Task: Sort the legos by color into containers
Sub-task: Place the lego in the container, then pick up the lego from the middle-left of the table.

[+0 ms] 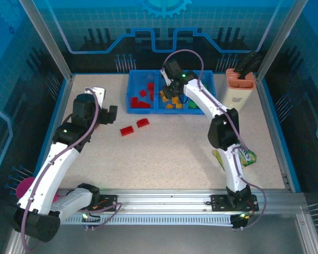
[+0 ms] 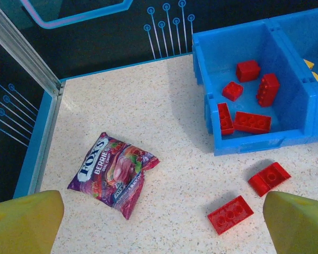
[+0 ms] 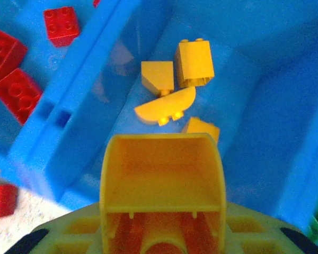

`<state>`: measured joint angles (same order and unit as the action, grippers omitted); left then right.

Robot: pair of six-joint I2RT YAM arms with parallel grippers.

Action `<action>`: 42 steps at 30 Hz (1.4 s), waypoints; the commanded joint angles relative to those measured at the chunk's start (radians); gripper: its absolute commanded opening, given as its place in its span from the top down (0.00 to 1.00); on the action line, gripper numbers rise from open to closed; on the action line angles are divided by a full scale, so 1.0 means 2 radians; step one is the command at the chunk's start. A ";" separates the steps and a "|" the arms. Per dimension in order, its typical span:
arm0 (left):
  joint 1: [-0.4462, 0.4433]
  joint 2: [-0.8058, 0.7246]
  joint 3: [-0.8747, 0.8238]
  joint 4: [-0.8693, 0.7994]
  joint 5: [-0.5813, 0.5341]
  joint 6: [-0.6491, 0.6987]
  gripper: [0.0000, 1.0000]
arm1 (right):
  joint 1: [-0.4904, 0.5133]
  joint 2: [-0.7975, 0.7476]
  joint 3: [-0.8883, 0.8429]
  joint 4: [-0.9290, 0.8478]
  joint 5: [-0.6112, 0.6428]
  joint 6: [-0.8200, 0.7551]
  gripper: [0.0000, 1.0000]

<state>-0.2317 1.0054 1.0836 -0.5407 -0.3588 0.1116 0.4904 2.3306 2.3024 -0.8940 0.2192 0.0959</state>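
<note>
**Ana:** What does the overhead camera show?

**Ben:** A shallow bright blue plastic bin (image 1: 148, 110) with three compartments sits at the far side of a speckled beige tabletop (image 1: 175, 153). Two flat red plastic bricks (image 1: 127, 130) lie on the tabletop near the bin's front wall. The left end effector (image 1: 110, 114) hovers just left of the bin's front-left corner. The right end effector (image 1: 169, 91) is over the bin's middle compartment.

**Ana:** And the left wrist camera?

**Ben:** Its yellow fingers (image 2: 24, 222) stand far apart, with nothing between them. The two red bricks lie apart from the bin's front wall, and five more rest in its left compartment. A purple crinkly sweet packet (image 2: 114, 172) lies well left of the bin.

**Ana:** The right wrist camera?

**Ben:** At least four orange-yellow plastic bricks (image 3: 193, 63) lie in the bin's middle compartment. This end effector is mostly closed.
</note>
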 commanded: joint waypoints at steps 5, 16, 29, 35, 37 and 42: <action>0.004 0.019 -0.004 0.003 0.031 -0.017 0.02 | -0.039 0.107 0.139 -0.015 -0.042 0.007 0.70; 0.004 0.049 -0.010 0.000 0.058 -0.048 0.01 | -0.048 0.078 0.094 0.011 -0.073 0.001 0.55; 0.004 0.169 -0.020 -0.013 0.102 -0.165 0.04 | -0.041 -0.019 0.010 0.051 -0.114 -0.005 0.48; 0.004 0.208 -0.063 0.035 0.097 -0.256 0.05 | -0.034 -0.098 -0.075 0.093 -0.136 -0.008 0.46; 0.002 0.222 -0.076 0.055 0.101 -0.271 0.04 | -0.035 -0.116 -0.096 0.100 -0.143 -0.010 0.44; -0.004 0.255 -0.085 0.080 0.097 -0.300 0.04 | -0.033 -0.162 -0.176 0.123 -0.120 -0.014 0.40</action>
<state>-0.2329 1.4933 0.9257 -0.4389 -0.1772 -0.4126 0.4141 2.0483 2.0197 -0.6777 -0.0330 0.0799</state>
